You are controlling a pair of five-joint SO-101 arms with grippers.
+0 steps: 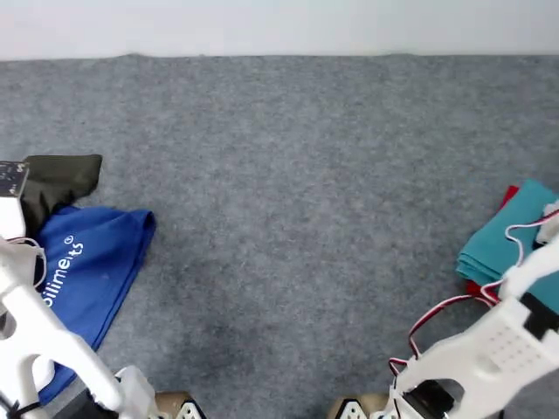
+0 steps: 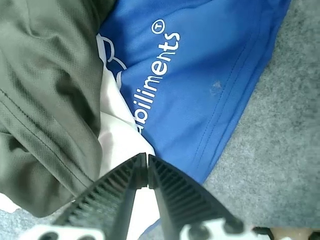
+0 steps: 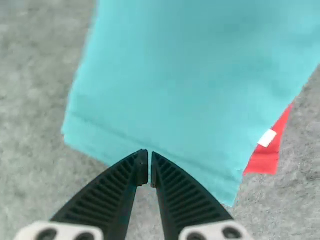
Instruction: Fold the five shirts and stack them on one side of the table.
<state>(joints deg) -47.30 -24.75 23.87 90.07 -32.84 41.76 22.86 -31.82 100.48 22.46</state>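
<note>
Now, left gripper point(image 2: 147, 162) clenched, seemingly empty, over blue shirt point(image 2: 210, 65); right gripper point(image 3: 149, 159) likewise clenched at edge of teal shirt point(image 3: 200, 75), red shirt point(image 3: 267, 159) beneath.

The red shirt point(image 3: 267, 150) lies mostly buried under the teal shirt point(image 1: 491, 253), which runs off the right edge behind my right arm point(image 1: 489, 349). My left arm point(image 1: 44, 340) covers part of the blue shirt point(image 1: 96, 262). The white shirt point(image 2: 116, 135) is largely tucked between the olive shirt point(image 2: 45, 100) and the blue.
</note>
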